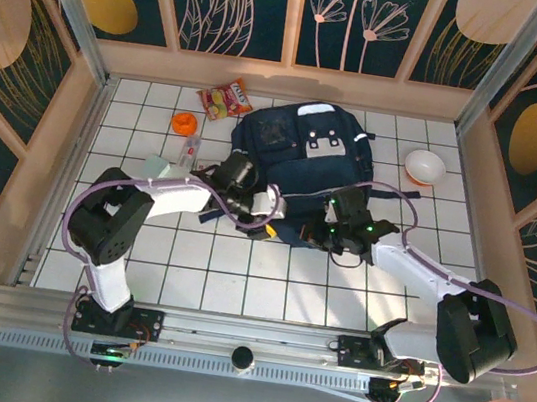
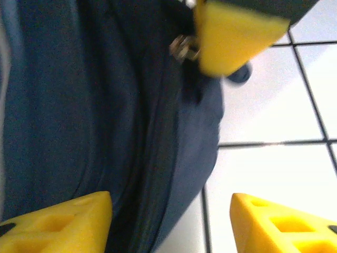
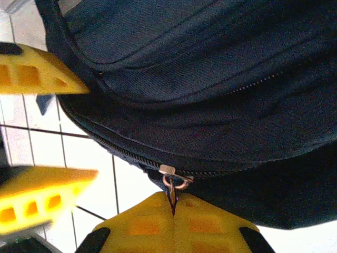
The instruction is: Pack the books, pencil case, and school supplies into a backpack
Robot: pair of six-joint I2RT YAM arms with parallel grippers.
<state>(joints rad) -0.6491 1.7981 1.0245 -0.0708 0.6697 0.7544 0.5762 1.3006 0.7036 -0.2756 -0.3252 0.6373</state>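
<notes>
The backpack (image 1: 301,155) is seen lying flat in the middle of the tiled table (image 1: 237,277), front side up, with its white patches towards the far side. Both grippers are placed at its near edge, close to each other. The right gripper (image 3: 172,203) is closed on the zip pull (image 3: 171,191), which is pinched between the two yellow fingertips just below the slider (image 3: 167,169) on the zip line along the bag's rim. In the left wrist view the same pull (image 2: 184,47) is seen held by a right finger (image 2: 231,37) at the top of the picture. The left gripper (image 2: 169,197) is held open and nothing is gripped by it: one finger (image 2: 63,221) is set over the dark fabric (image 2: 79,105), the other (image 2: 284,224) over the white tiles, with the bag's edge and zip seam lying between them. From above, the left gripper (image 1: 267,223) and right gripper (image 1: 329,232) are seen on the bag's near rim. To the left of the bag, well apart from the grippers, the pencil case (image 1: 190,152) and a pale piece (image 1: 157,166) are left on the tiles; a snack packet (image 1: 225,97) and an orange disc (image 1: 184,123) lie farther back, and a bowl (image 1: 424,166) is set to the right of the bag.
</notes>
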